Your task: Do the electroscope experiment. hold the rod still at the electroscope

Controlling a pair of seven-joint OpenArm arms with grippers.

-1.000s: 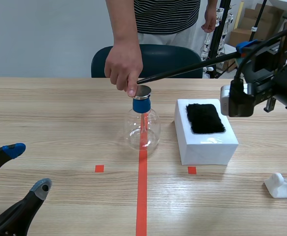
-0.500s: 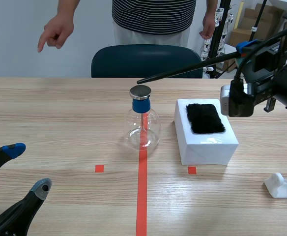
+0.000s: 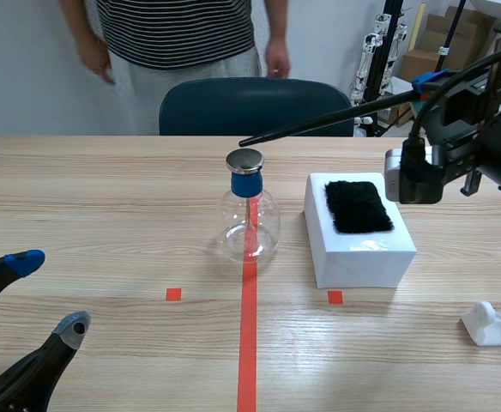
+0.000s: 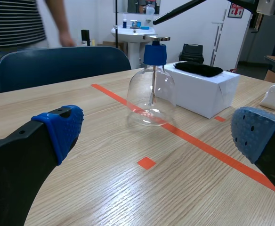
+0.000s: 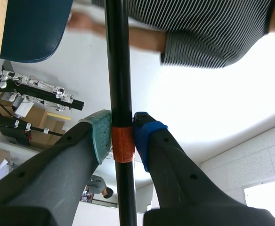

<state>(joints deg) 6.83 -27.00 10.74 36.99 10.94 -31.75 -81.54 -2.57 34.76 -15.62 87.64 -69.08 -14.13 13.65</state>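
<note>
Right gripper (image 5: 123,136) is raised at the far right of the table, its 2 pads pinching the long thin black rod (image 3: 319,120) on an orange band wrapped round the shaft. From that grip the rod's long axis slants down and toward the robot's left, across the top of the white rectangular box (image 3: 359,249) carrying a black fur pad (image 3: 358,206). The rod tip ends over the electroscope (image 3: 249,215), a clear round glass flask with a blue collar and a flat round metal cap plate (image 3: 245,160), standing on the orange-red tape line at mid-table. So the electroscope lies left of and below the gripping claw, straight along the rod's line. The left wrist view shows a sliver of daylight between tip and plate: close above, not touching. Left gripper (image 3: 49,292) sits low at the near left corner, fingers spread wide with nothing between them, well apart from the flask; the right arm is the only 1 engaged. A person in a striped shirt (image 3: 173,34) stands behind the dark blue chair (image 3: 250,103), hands at the sides, clear of the apparatus. Judgement: the rod is in place, and the step calls for no travel, only a firm pinch and a steady tip over the plate.
</note>
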